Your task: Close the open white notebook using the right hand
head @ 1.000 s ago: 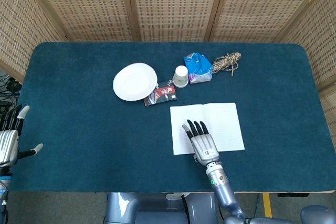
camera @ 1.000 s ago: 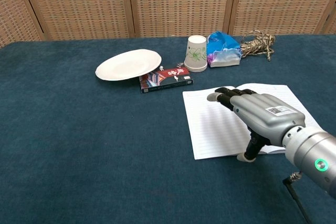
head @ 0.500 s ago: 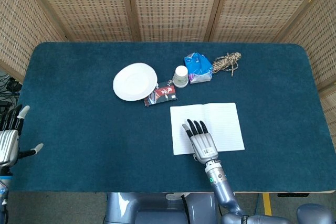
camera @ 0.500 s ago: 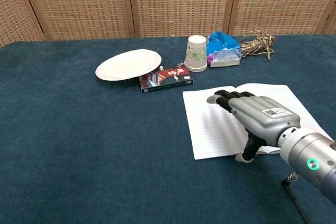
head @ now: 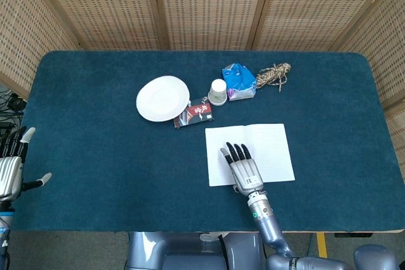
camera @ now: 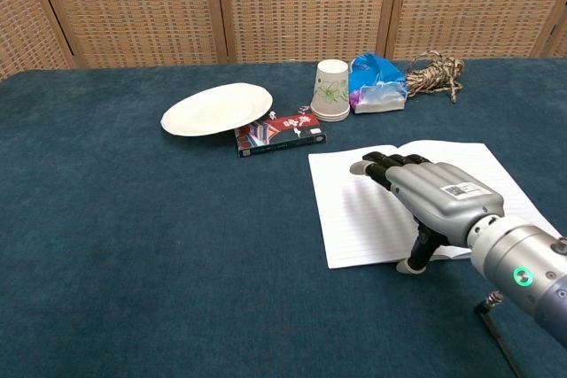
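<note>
Right hand (head: 243,171) barely moved over last second, slightly forward and down; fingers apart, empty, palm down over open white notebook (camera: 350,210) lying flat beneath. Closing not begun.

Woven wicker screens (head: 209,4) surround the blue-carpeted table (head: 95,156).

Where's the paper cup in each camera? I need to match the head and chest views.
Head view: the paper cup stands upper centre, seen from above, beyond the notebook.
Chest view: the paper cup stands upside down, upper centre-right.
Shared landmark: the blue packet sits right beside it in both.
</note>
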